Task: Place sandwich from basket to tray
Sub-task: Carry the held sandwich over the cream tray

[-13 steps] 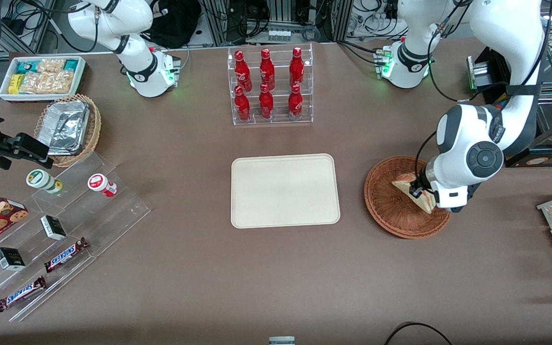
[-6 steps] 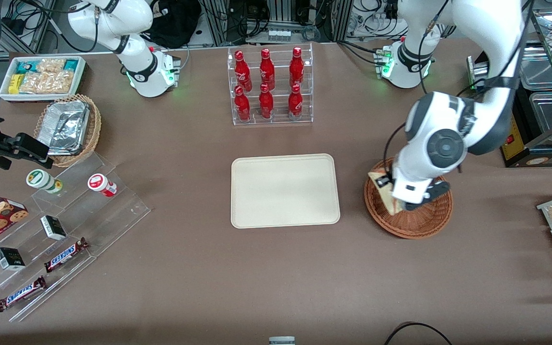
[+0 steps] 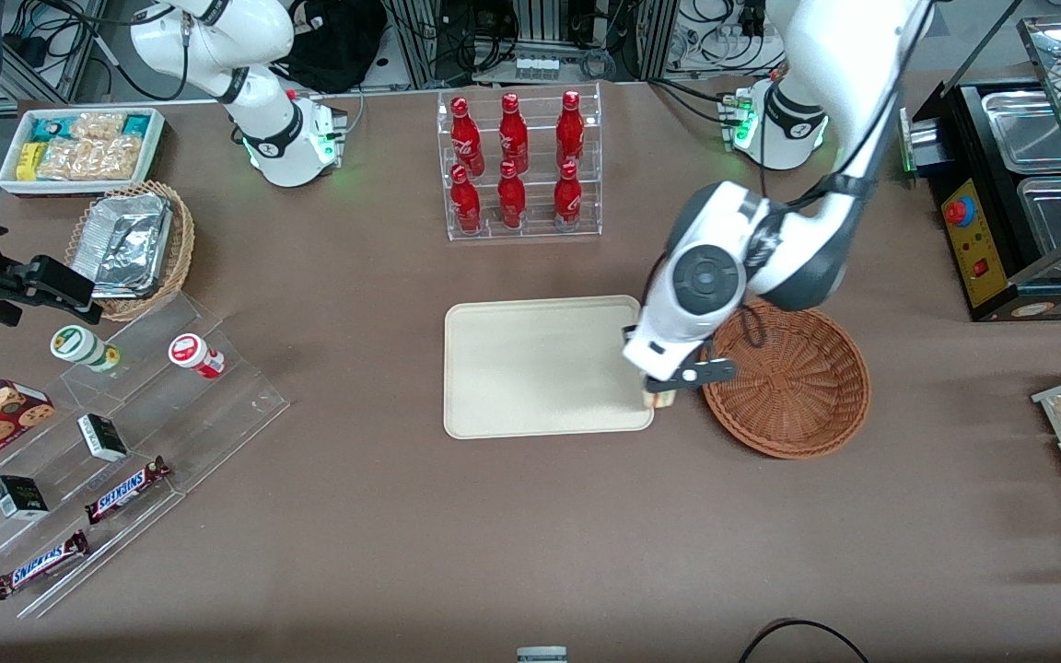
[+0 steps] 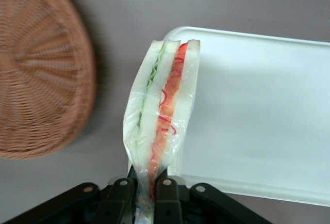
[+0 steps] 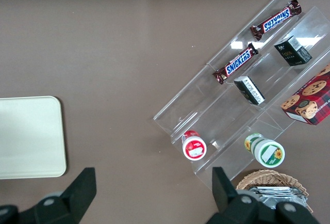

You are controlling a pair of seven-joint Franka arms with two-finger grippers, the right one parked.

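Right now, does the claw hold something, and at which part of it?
Yes. The claw, above the tray edge nearest the basket, is shut on the sandwich, pinching one narrow end of the wrapped wedge.

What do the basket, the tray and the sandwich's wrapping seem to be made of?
Basket: woven wicker, reddish-brown, its weave visible. Tray: smooth matte cream, probably plastic. Sandwich, held by the gripper over the tray's edge: glossy clear film, likely plastic, over pale bread.

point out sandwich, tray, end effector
sandwich (image 4: 161, 111), left wrist view, cut edge showing the filling
tray (image 3: 530, 368), front view, bare middle
end effector (image 4: 146, 195), left wrist view, midway between fingertips, over the tray's rim
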